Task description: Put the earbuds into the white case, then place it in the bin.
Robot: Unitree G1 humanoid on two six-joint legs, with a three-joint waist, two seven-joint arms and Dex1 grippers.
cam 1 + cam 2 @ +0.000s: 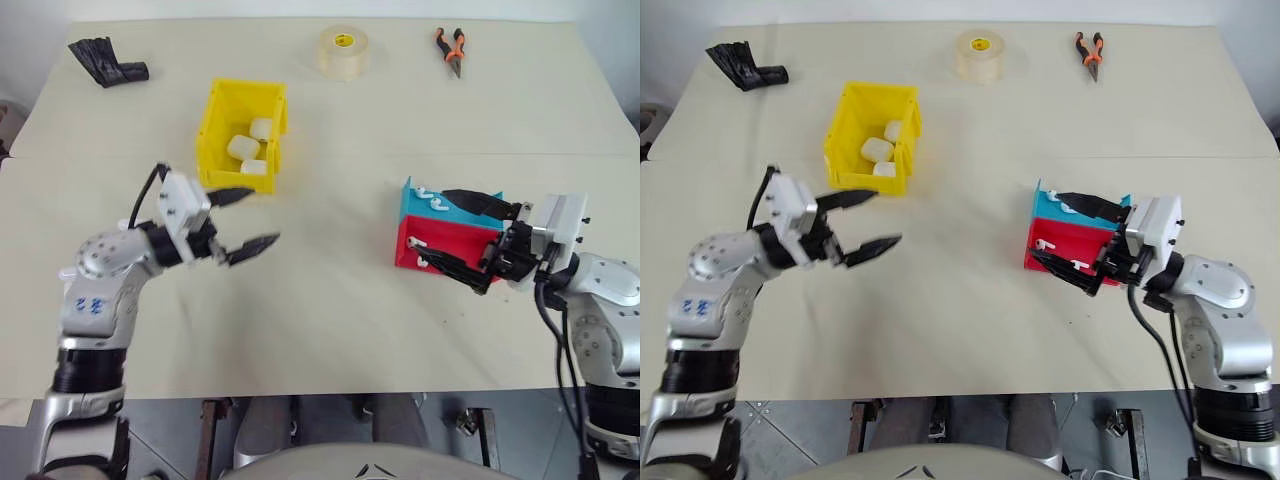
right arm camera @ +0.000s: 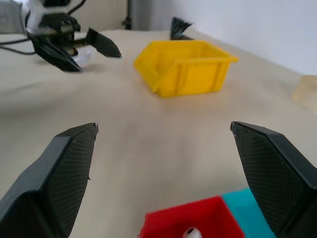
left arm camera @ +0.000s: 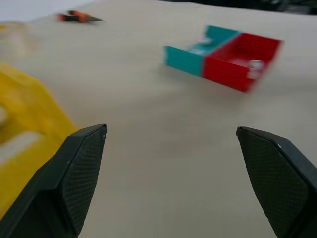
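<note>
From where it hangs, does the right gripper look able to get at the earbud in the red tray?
Probably yes: the right gripper, jaws wide open and empty, straddles the red plastic tray, and the tiny white earbud lies uncovered just below.

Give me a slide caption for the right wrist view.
Open right pincer above the red tray, facing the yellow bin and the open left pincer.

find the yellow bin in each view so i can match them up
Left eye: yellow bin upper left of centre, three white cases inside.
Right eye: same spot.
Left wrist: along that picture's left edge.
Right wrist: upper centre.
Shared landmark: the red tray.
</note>
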